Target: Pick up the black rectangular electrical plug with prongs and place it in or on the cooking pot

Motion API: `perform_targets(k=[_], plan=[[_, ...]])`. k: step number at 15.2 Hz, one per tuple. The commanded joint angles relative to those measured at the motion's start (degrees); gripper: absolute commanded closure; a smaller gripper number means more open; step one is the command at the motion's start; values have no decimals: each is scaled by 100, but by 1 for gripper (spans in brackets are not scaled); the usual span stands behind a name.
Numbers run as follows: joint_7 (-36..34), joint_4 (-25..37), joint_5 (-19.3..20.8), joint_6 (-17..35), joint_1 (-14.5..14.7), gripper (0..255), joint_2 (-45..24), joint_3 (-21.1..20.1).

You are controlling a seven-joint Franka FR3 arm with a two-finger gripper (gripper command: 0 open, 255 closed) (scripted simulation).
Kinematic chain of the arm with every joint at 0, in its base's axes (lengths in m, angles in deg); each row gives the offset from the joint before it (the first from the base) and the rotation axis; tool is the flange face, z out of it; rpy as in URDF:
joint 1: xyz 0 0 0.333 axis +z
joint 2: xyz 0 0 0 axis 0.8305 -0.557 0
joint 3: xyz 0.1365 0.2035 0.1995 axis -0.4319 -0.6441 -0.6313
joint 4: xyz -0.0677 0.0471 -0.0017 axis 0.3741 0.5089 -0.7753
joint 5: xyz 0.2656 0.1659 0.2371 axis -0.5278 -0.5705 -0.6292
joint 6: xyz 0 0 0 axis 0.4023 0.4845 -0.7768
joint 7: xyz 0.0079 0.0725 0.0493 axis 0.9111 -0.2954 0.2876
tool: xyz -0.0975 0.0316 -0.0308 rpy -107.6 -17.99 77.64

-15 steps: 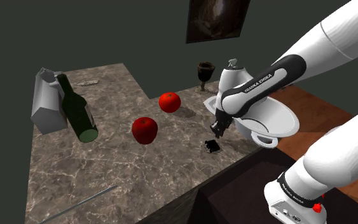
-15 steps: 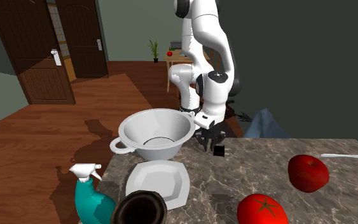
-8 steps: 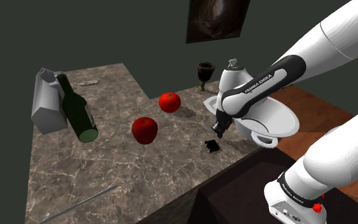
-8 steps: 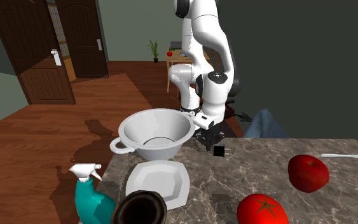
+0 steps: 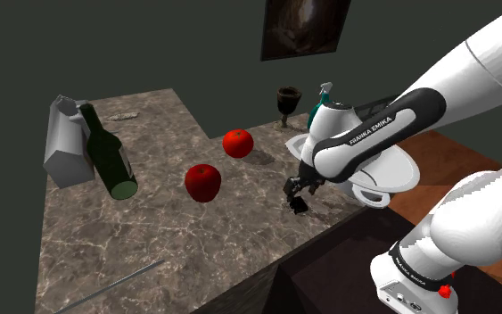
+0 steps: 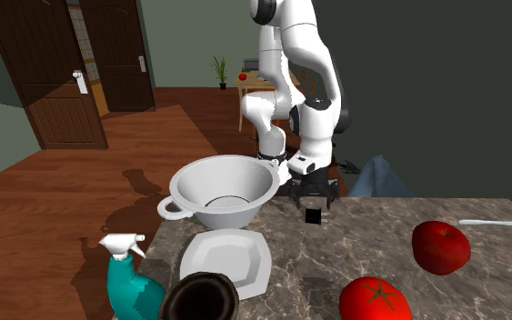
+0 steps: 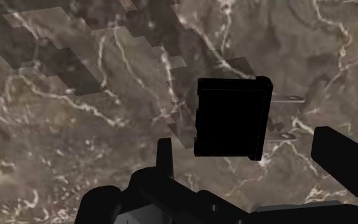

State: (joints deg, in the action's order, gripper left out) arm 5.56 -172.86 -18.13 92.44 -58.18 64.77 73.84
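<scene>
Plug (image 7: 228, 118): black, flat, rectangular body. Two thin grey metal prongs stick out of one short side, pointing toward one finger of the tool (image 7: 250, 156). It lies flat on the brown veined marble surface (image 5: 151, 232), close to the surface's edge on the arm's side.

Surroundings:
- White two-handled cooking pot (image 6: 235, 214) stands just beside the plug (image 6: 314, 216), on the second exterior view's left. Its mouth is open upward.
- White square plate (image 6: 226, 259) sits on the near side of the pot, with a teal spray bottle (image 6: 126, 277) and a dark goblet (image 5: 288, 103) near it.
- Two red fruits (image 5: 238, 143) (image 5: 203, 182) lie well apart from the plug (image 5: 300, 204), toward the middle of the surface.
- Further off are a dark green bottle (image 5: 108, 156) lying down against a grey carton (image 5: 61, 143), and a thin grey rod (image 5: 111, 285) near the surface's edge.

Tool and plug: the tool (image 5: 295, 189) hangs directly over the plug, pointing down, its tips low and close to the surface. In the wrist view the fingers (image 7: 336, 156) stand apart with the plug body between them. One finger is just beside the body's corner, the other just beyond the prong tips. I cannot see either one touching it. In the second exterior view the tool (image 6: 315, 195) sits just above the plug, and the pot's rim is right beside it.
</scene>
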Motion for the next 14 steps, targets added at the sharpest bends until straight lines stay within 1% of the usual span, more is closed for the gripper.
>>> perform_targets(k=[1, 5, 13, 14], plan=[[-22, -17, -49, 265, 19, 0, -217, -27], [-6, -7, -69, 818, 24, 0, -779, -63], [-6, -7, -68, 818, 25, 0, -779, -62], [-7, -7, -68, 818, 25, 255, -779, -63]])
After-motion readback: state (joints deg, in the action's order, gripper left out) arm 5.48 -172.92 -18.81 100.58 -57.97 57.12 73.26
